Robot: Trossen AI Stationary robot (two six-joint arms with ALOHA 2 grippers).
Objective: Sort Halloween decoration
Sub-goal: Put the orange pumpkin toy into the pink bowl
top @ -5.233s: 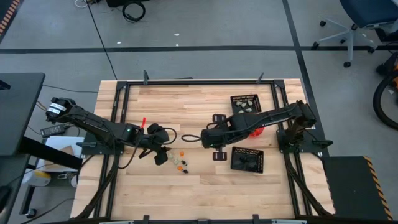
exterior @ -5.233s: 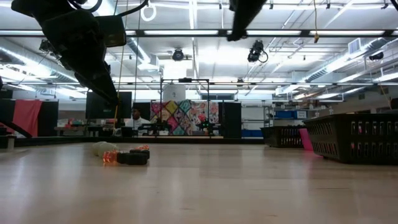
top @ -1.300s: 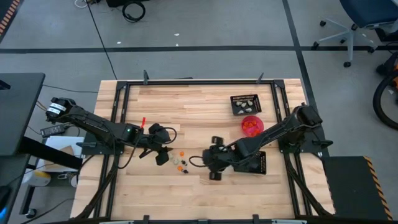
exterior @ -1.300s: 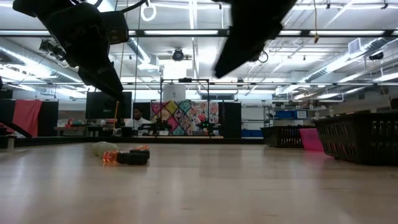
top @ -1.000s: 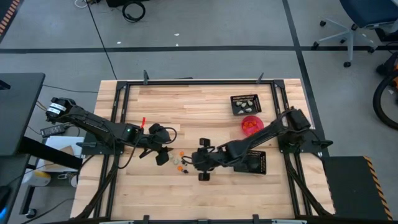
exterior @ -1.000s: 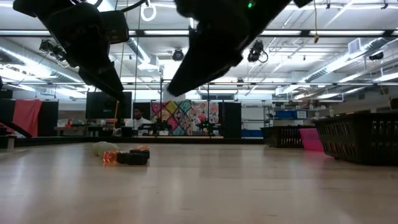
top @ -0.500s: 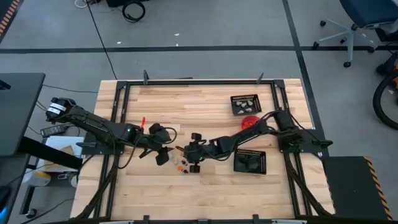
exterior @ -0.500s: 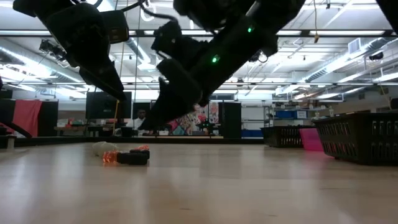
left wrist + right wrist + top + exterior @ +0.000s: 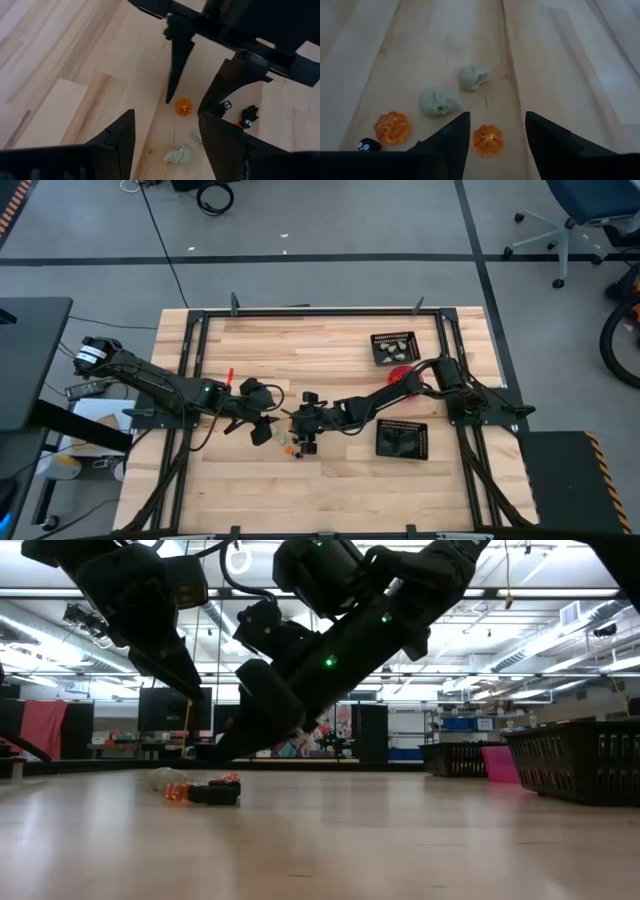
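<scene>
- Overhead, the left gripper [image 9: 262, 427] hovered just left of the Halloween decoration [image 9: 292, 445], its fingers partly spread.
- Right of that cluster, the right gripper [image 9: 303, 435] hung with fingers spread around an orange pumpkin [image 9: 488, 139].
- The right wrist view showed two cream skulls [image 9: 438, 102] beyond that pumpkin.
- Far right of the cluster sat two black mesh trays [image 9: 393, 347] and a red bowl [image 9: 400, 376].

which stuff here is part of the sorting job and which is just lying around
Part of the job:
- orange pumpkins
- pale skulls
- black trinkets
- mesh trays
- red bowl
- right claw, open over the pile

Just there:
- left claw, open, waiting
- office chair
</scene>
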